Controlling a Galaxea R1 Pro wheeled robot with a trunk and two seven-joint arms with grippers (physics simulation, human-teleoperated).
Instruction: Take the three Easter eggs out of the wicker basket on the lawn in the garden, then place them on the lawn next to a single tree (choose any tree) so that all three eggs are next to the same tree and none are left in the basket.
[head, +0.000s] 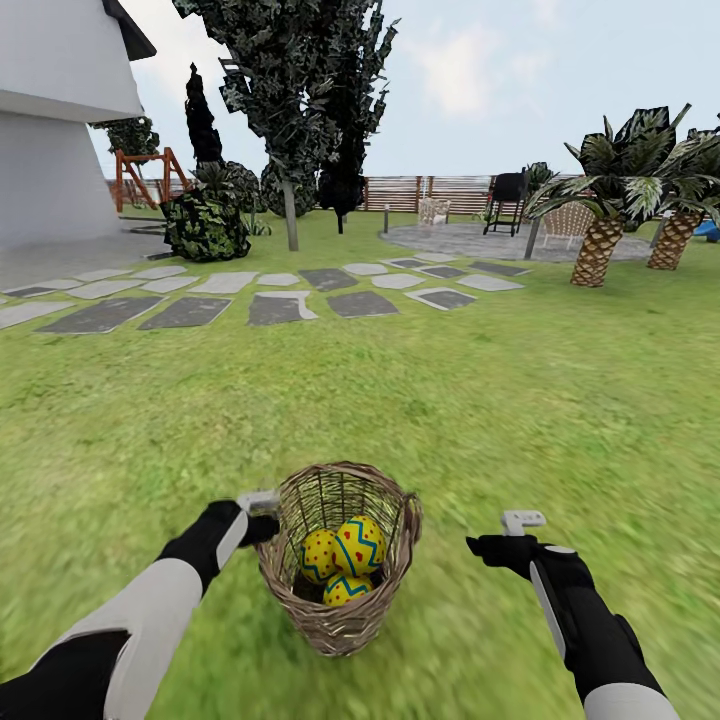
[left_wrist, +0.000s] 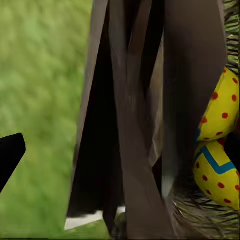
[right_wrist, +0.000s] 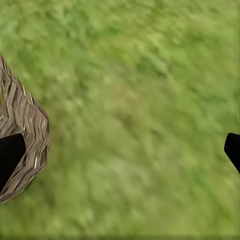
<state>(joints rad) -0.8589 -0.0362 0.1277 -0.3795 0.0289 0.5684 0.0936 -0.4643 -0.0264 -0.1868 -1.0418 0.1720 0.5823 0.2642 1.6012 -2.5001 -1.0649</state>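
On the lawn (head: 420, 400), the wicker basket (head: 340, 610) holds three Easter eggs (head: 358, 545); left gripper (head: 262, 515) apparently clamps its rim, right gripper (head: 497, 542) spread apart.

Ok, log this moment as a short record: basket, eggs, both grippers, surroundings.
basket: wicker basket on the lawn, between the two arms
eggs: three Easter eggs inside the basket
left gripper: left gripper at the basket's rim; jaw state unclear
right gripper: right gripper open, over grass, apart from the basket
surroundings: stepping stones, palm trees, fence
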